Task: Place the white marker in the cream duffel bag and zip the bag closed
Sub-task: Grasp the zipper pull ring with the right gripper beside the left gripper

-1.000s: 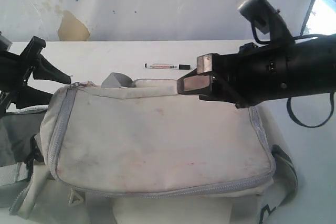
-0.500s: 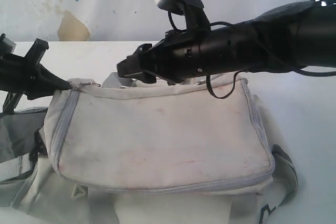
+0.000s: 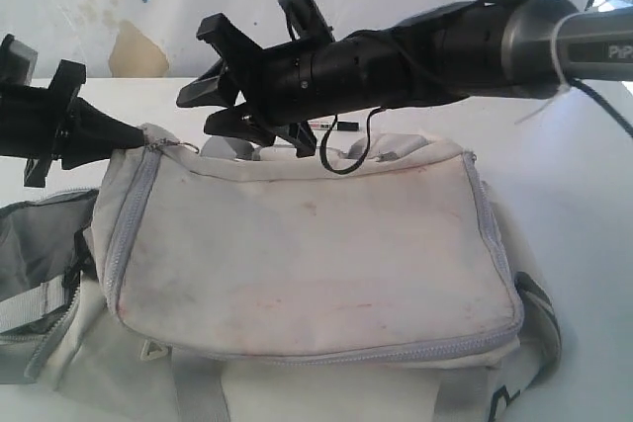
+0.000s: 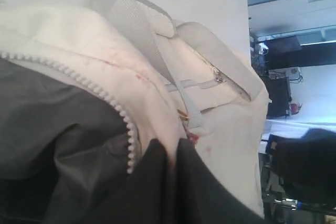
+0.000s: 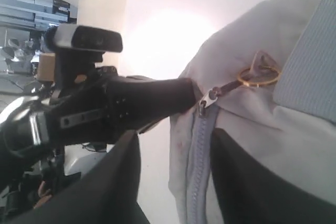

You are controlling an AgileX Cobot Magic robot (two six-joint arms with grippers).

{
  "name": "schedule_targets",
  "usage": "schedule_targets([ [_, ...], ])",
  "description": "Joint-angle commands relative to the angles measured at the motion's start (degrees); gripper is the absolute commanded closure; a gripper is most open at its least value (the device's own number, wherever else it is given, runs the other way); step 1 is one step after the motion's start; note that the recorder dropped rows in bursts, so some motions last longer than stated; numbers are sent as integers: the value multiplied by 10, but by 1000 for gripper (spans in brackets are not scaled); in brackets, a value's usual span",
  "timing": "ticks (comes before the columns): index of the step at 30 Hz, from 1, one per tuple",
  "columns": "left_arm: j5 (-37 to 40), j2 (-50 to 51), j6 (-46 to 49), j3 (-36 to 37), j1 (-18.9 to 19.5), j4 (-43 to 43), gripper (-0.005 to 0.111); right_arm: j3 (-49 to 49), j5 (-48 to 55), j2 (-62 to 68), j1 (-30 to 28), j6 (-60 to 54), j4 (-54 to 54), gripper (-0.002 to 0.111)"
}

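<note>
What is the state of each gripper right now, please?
Left gripper: closed, pinching the cream duffel bag at its edge.
Right gripper: open, holding nothing, fingers either side of the zipper.

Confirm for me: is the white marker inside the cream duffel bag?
No, the white marker lies on the table behind the cream duffel bag.

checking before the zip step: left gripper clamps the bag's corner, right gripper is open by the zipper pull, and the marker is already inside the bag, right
Not quite: the exterior view shows the white marker lying on the table behind the cream duffel bag, partly hidden by the right arm, not inside it. The rest is right.
</note>
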Motion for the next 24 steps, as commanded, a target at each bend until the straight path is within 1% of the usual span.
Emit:
schedule_targets([
  [1,18,-2,63,-4,1,-21,107,-40,14,38,2,58,4,65],
  [4,20,-2,91,-4,1,-36,107,-57,11,57,6,66,15,65],
  [8,36,-2,93,-4,1,-59,107,-70,-18,72,13,66,36,65],
  [11,36,-2,93,-4,1,-63,107,-73,-10,80,18,66,53,65],
  [15,41,-2,93,-4,1,-68,107,-73,-35,92,24,66,53,65],
  [19,52,-2,93,-4,1,-83,107,-73,-32,107,24,87,53,65],
  [24,56,-2,93,-4,1,-82,107,-73,-45,113,24,88,53,65],
])
